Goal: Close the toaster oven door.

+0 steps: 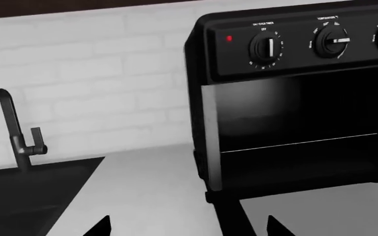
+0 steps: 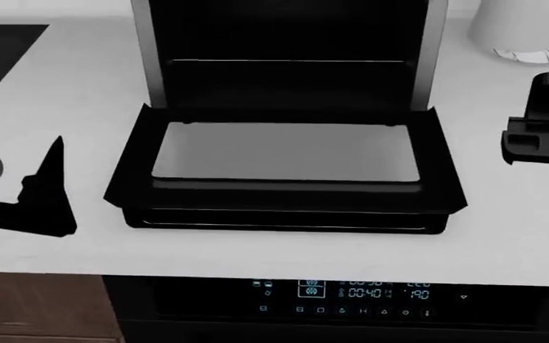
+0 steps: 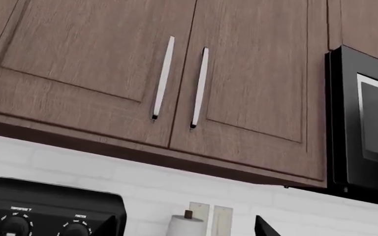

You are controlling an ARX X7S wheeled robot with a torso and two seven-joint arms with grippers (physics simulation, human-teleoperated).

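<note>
Wide black-framed glass toaster oven door (image 2: 284, 161) lies fully open, flat; my left hand (image 2: 51, 187), empty, beside it; right hand's state unclear.

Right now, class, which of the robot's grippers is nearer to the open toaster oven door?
Left. The left gripper sits just beside the door near its left edge. The right gripper hangs farther off past the door's right edge.

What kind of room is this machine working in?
It looks like a home kitchen: a toaster oven sits on a pale countertop, there's a sink with a faucet, and wooden wall cabinets hang above white brick tile.
</note>
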